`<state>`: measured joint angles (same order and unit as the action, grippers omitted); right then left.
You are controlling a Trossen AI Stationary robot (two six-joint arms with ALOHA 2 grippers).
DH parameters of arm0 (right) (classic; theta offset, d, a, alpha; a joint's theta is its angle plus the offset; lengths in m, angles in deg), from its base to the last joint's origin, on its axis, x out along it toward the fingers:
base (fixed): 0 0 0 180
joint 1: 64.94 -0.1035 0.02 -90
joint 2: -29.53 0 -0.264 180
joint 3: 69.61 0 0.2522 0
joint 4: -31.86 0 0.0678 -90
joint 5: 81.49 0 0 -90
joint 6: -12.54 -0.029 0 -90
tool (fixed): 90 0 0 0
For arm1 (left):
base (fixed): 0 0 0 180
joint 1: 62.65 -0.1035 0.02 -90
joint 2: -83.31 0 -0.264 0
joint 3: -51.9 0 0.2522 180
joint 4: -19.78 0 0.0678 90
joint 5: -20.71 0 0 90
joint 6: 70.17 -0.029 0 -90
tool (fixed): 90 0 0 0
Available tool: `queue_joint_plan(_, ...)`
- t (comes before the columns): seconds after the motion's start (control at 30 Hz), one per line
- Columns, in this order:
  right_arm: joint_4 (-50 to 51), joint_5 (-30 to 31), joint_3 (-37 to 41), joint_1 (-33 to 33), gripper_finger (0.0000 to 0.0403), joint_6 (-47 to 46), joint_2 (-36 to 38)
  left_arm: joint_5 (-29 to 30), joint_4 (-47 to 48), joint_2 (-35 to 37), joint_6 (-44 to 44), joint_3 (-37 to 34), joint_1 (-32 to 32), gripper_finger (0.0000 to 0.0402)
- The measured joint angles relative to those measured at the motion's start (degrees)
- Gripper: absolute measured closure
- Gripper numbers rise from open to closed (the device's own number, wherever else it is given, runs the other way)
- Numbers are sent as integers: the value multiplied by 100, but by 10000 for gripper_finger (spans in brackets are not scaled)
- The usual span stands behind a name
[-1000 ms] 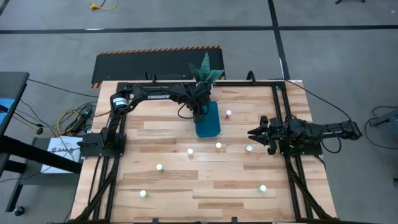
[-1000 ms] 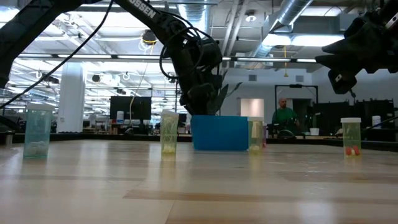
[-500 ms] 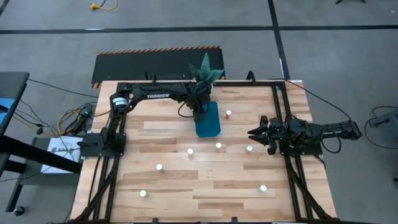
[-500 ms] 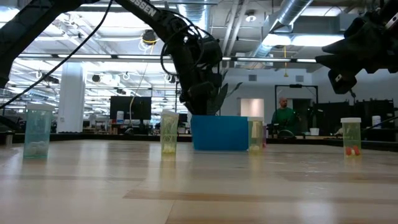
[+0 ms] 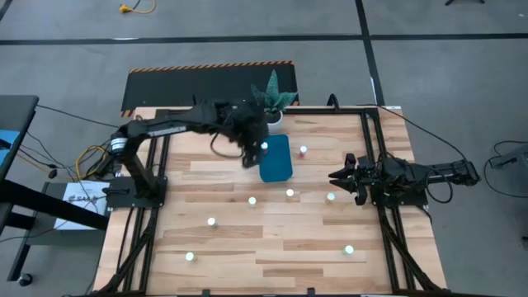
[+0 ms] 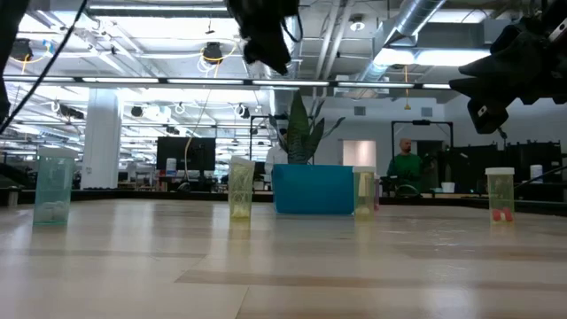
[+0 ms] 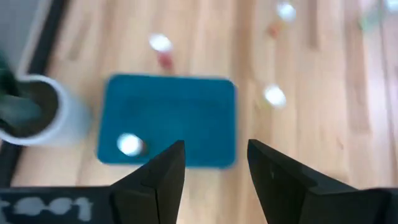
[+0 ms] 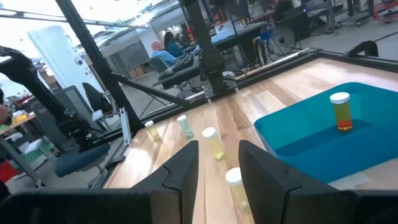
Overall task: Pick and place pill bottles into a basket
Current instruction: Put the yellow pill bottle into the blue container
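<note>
The teal basket (image 5: 278, 162) stands at mid-table, just near of the white plant pot (image 5: 271, 113). One white-capped pill bottle (image 7: 129, 144) stands upright inside it, at its far end; it also shows in the right wrist view (image 8: 339, 112). Several more bottles stand upright on the wood, among them ones at the basket's right (image 5: 303, 151), near it (image 5: 289, 193), and farther left (image 5: 211, 222). My left gripper (image 7: 214, 149) is open and empty, high above the basket's left side (image 5: 250, 151). My right gripper (image 8: 217, 177) is open and empty at the table's right side (image 5: 334, 176).
Black frame rails (image 5: 375, 148) run along the table's left and right sides. In the low view bottles (image 6: 240, 188) stand on both sides of the basket (image 6: 312, 189), and people show in the room beyond the table. Bare wood lies near the front edge (image 5: 272, 272).
My left gripper has risen from the basket's far end, high above the table, and drawn a little toward the table's left edge. A white-capped bottle now shows standing in the basket where the gripper was. My right arm has kept still.
</note>
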<state>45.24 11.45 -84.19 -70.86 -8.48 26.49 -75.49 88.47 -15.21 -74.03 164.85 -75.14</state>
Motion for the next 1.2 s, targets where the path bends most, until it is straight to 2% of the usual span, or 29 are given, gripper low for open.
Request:
queue_joint_plan(0.17, 0, 0, 0, 2, 294, 0, 2, 396, 1000, 138, -8, -7, 708, 239)
queue_joint_plan(0.37, 0, 0, 0, 1, 294, 0, 0, 497, 988, 102, 175, -13, 1238, 239)
queue_joint_plan(0.43, 0, 0, 0, 1, 294, 0, 0, 578, 861, 90, 318, -216, 1388, 238)
queue_joint_plan(0.6, 0, 0, 0, 1, 294, 0, 0, 621, 231, 89, 603, -1255, 1749, 238)
queue_joint_plan(0.87, 0, 0, 0, 0, 294, 0, 0, 451, -1249, 94, 893, -2666, 2169, 238)
queue_joint_plan(1.2, 0, 0, 0, 0, 294, 0, 0, 1331, -2040, 100, 918, -3420, 2439, 238)
